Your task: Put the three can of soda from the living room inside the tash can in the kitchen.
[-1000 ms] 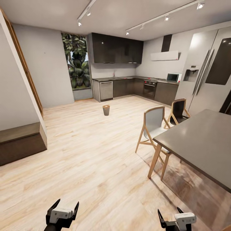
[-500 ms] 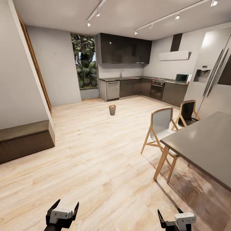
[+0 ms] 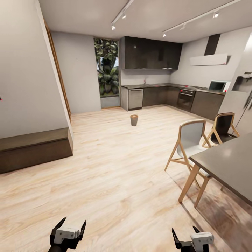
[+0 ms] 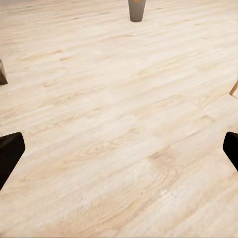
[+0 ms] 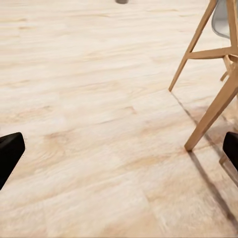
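Observation:
I am in the kitchen, over pale wood floor. The tash can (image 3: 134, 120), a small tapered bucket, stands alone on the floor well ahead of me, in front of the grey cabinets (image 3: 157, 96). It also appears far off in the left wrist view, as the tash can (image 4: 136, 10). My left gripper (image 3: 74, 221) and right gripper (image 3: 183, 230) hang low at the near edge, both open with nothing between the fingers. The left gripper (image 4: 119, 148) and right gripper (image 5: 119, 148) look down at bare floor. The three can of soda are out of view.
A dark dining table (image 3: 227, 164) with two wooden chairs (image 3: 190, 141) (image 3: 224, 127) stands at the right; a chair leg (image 5: 193, 39) and table leg (image 5: 213, 109) are near the right gripper. A low dark bench (image 3: 35, 148) lines the left wall. The steel fridge (image 3: 241, 101) stands far right.
The whole picture has shifted right, so the camera has turned left. The grippers keep the same pose, both open.

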